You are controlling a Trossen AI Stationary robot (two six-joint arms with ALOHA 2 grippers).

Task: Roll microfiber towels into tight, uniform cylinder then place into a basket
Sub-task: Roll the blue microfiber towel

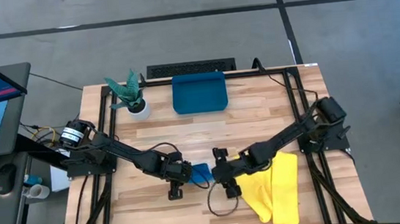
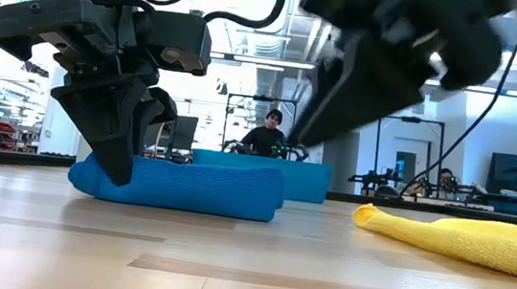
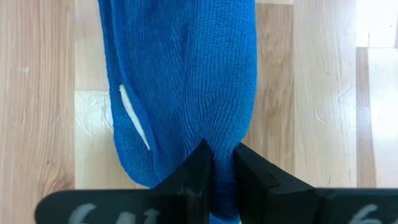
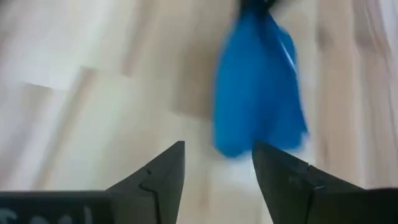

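Pale wooden desk (image 1: 188, 139) carries the rolled blue towel (image 2: 182, 185) near its middle, long axis running left to right. Left gripper (image 3: 222, 169) pinches the roll's left end. Right gripper (image 4: 217, 168), jaws apart, holds nothing just beyond the other end. No writing is legible.

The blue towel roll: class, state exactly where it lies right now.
In the high view the blue towel roll lies on the table's near middle, between the two end effectors, its end pinched by the left end effector, with the yellow towel to its right.
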